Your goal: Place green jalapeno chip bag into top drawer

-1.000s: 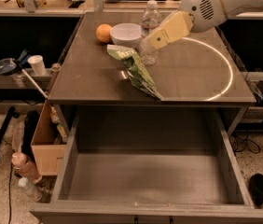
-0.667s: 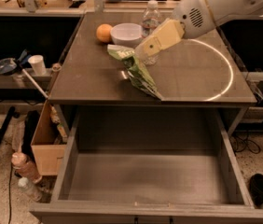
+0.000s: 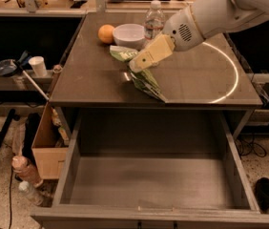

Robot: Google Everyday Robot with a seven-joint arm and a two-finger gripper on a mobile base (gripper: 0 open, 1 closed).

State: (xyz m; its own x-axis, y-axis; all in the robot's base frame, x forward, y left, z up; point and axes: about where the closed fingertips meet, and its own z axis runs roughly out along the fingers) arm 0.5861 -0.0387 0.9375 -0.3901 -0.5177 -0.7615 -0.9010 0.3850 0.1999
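Item: green jalapeno chip bag (image 3: 146, 82), lying crumpled on the grey table (image 3: 196, 80), upper centre of the frame, just short of the table's near edge; not moved from a second ago. Gripper (image 3: 137, 65): tan, lowered down and to the left over the last second, now over the bag's upper end, whether touching it or not not discernible; grip state not discernible either, whether clenched on the bag or released. Top drawer (image 3: 149, 185): pulled out across the lower half of the frame, directly below the bag. Toward the top of the frame, behind the bag: orange (image 3: 106, 33), white bowl (image 3: 129, 35), water bottle (image 3: 153, 20), near it but apart. Cardboard box (image 3: 46, 147) at lower left, beside the drawer. Judged meaning of the change: approach to the bag's upper end, whether grasp has begun not discernible; lift and carry down-frame into the drawer not yet done. Risk: glossy, crinkled film, likely to slip or fold in a shallow pinch.
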